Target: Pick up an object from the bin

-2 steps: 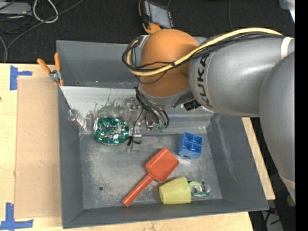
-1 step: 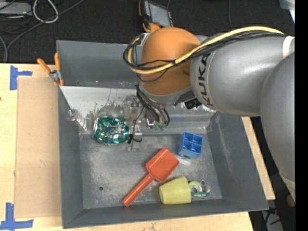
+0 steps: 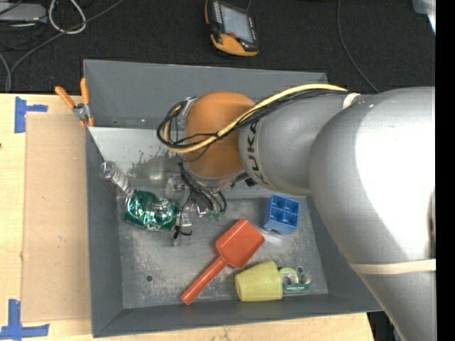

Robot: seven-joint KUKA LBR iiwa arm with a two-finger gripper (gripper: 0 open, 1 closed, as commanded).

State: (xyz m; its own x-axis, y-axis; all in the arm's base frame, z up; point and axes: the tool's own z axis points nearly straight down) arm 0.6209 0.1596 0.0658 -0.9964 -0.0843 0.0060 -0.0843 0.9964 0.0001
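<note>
My gripper (image 3: 183, 220) reaches down from under the orange cover into the left middle of the bin. It stands right at the right edge of a crumpled green foil wrapper (image 3: 147, 212), low enough to touch or nearly touch it. A small clear and silver piece (image 3: 116, 179) lies just up and left of the wrapper, near the bin's left wall. An orange toy scoop (image 3: 226, 256) lies down and right of the gripper, its handle pointing toward the front left.
A blue block with square cells (image 3: 282, 214) sits right of the gripper, close to the arm. A yellow cup (image 3: 257, 283) lies on its side at the front right with a small green and white item (image 3: 296, 281) beside it. The arm covers the bin's back right.
</note>
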